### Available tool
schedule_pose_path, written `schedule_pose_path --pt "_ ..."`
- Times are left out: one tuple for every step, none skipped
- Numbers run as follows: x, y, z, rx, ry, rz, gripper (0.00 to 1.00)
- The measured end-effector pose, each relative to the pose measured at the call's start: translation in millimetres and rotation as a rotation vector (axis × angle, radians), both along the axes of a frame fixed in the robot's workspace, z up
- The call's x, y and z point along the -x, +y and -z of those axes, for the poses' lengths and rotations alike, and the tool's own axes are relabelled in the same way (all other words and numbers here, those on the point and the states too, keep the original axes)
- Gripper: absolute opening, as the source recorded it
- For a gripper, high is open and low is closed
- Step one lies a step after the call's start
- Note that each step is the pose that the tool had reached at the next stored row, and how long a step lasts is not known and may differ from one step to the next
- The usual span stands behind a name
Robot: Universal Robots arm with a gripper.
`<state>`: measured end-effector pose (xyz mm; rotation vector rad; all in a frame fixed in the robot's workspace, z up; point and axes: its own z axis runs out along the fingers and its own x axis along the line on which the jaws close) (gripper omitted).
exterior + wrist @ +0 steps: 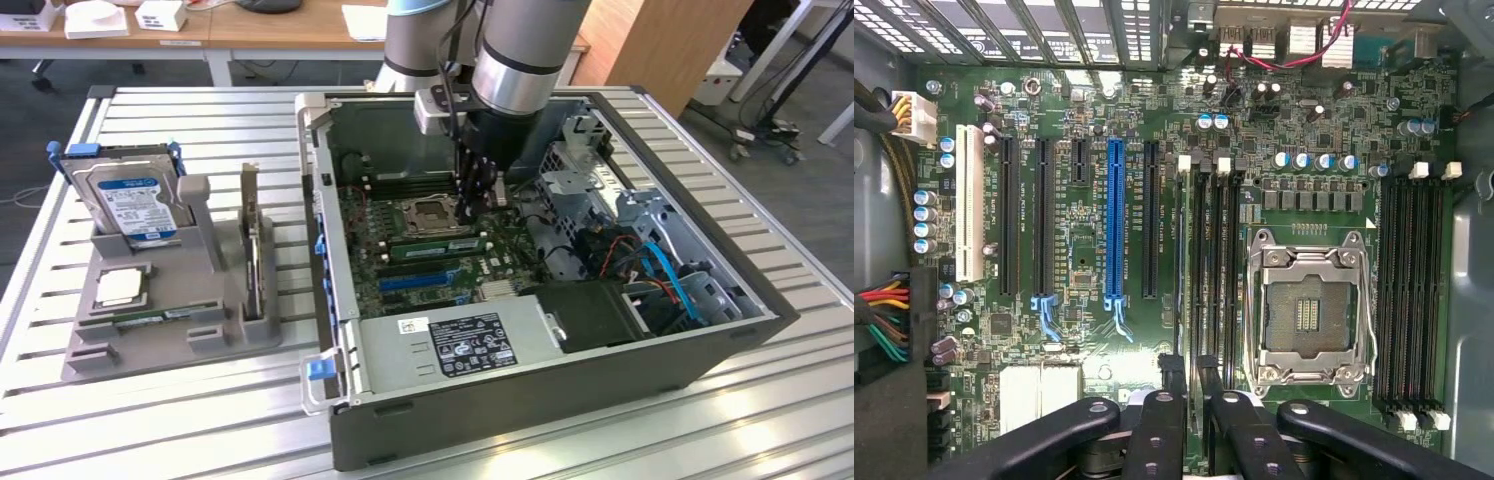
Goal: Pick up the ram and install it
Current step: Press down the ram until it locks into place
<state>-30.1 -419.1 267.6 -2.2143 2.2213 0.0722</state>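
In the exterior view, the arm reaches down into an open computer case (534, 400) that lies on its side on a slatted metal table (160, 430). The gripper (467, 218) hangs low over the motherboard, just beside the processor socket (424, 212). The ram (427, 244) sits right under it: a narrow green stick standing on edge along the memory slots, between the socket and the blue expansion slots, with the dark fingers at the end of the stick toward the exterior view's right. On the exterior view's left, well apart from the case, a grey holder (174, 345) carries a blue-labelled hard drive (127, 205) propped upright and a dark expansion card (250, 235) standing on edge. In the wrist view, the camera looks straight down on the motherboard, with the processor socket (1309, 310) open and bare, a long blue slot (1115, 220) and black slots alongside. The gripper (1189, 372) shows its two inner fingers (1172, 378) drawn close together, just above the ram (1181, 280), which appears edge-on as a thin line running along the memory slots next to the socket.
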Motion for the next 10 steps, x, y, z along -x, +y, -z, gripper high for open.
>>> schedule_pose_path --pt "0.0 0.0 0.0 0.0 0.0 0.0 0.19" --pt "0.0 0.0 0.0 0.0 -0.0001 0.0 0.19" --pt "0.0 0.0 0.0 0.0 0.0 0.0 0.19" --pt "0.0 0.0 0.0 0.0 -0.0001 0.0 0.19" --pt "0.0 0.0 0.0 0.0 -0.0001 0.0 0.19" --pt "0.0 0.0 0.0 -0.0001 -0.0001 0.0 0.17" --pt "0.0 0.0 0.0 0.0 0.0 0.0 0.17" --pt "0.0 0.0 0.0 0.0 0.0 0.0 0.11" --pt "0.0 0.0 0.0 0.0 0.0 0.0 0.1" --pt "0.0 0.0 0.0 0.0 0.0 0.0 0.1"
